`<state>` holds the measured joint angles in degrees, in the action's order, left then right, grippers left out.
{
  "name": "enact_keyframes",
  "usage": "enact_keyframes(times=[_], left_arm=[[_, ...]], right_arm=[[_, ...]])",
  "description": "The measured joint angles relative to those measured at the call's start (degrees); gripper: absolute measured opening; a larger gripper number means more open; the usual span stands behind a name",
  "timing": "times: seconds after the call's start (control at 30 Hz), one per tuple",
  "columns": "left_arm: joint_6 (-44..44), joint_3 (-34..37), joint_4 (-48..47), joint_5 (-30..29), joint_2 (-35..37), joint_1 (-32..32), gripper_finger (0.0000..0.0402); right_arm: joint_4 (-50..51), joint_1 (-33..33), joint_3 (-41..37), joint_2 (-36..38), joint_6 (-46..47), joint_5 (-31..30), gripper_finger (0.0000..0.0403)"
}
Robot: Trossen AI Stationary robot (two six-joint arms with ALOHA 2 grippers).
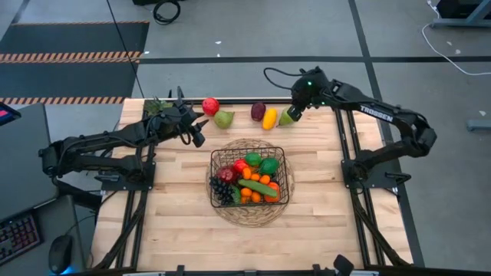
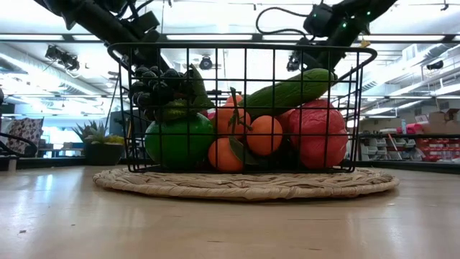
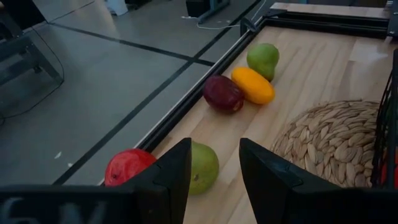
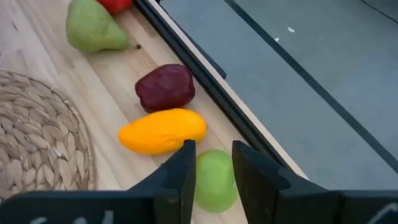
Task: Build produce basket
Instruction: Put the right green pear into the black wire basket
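Note:
The black wire basket [image 1: 285, 173] stands on a round wicker mat [image 1: 253, 216] at mid-table. It holds produce: grapes, oranges, a cucumber, red and green fruit. Along the far edge lie a red apple [image 1: 210, 106], a green pear [image 1: 223, 119], a purple plum [image 1: 258, 111] and a yellow fruit [image 1: 269, 118]. My right gripper [image 4: 213, 149] at the far right is poised above a second green pear [image 4: 214, 180]. My left gripper [image 3: 214, 146] hangs open above the table, short of the apple and the first pear [image 3: 204, 165]. My right gripper points at the green pear with its two fingers apart, slanting down from the right toward the far edge. The fingers hide the pear's flanks. The pear lies on the table.
A small potted plant [image 1: 157, 107] stands at the far left corner, close by my left arm. A dark rail [image 4: 205, 74] runs along the table's far edge, right behind the row of fruit. Bare wood lies in front of the mat and to its sides.

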<state>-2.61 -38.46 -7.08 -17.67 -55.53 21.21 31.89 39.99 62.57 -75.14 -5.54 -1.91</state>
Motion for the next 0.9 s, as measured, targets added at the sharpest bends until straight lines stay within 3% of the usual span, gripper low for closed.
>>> enact_keyframes(times=[0.13, 0.37, 0.53, 0.7, 0.9], left_arm=[[-1.1, 0.0, 1.5, -0.2, 0.0, 0.0, 0.0142], [-5.6, 0.0, 4.8, -7.1, 0.0, 0.0, 0.0142], [-6.1, 0.0, 4.1, -7.6, 0.0, 0.0, 0.0142], [-7.1, 0.0, 4.0, -7.6, 0.0, 0.0, 0.0142], [-7.1, 0.0, 3.9, -7.6, 0.0, 0.0, 0.0142]], right_arm=[[-0.2, 0.7, -0.1, -3.0, -0.5, 0.0, 0.0146], [-4.6, 2.7, -2.6, -12.7, -0.8, 0.0, 0.0255], [-5.3, 4.4, -3.0, -20.1, -0.7, 0.7, 0.0312], [-9.4, 5.9, -2.5, -25.3, -1.0, 2.5, 0.0339], [-12.4, 6.3, -2.6, -26.4, -1.7, 3.5, 0.0332]])
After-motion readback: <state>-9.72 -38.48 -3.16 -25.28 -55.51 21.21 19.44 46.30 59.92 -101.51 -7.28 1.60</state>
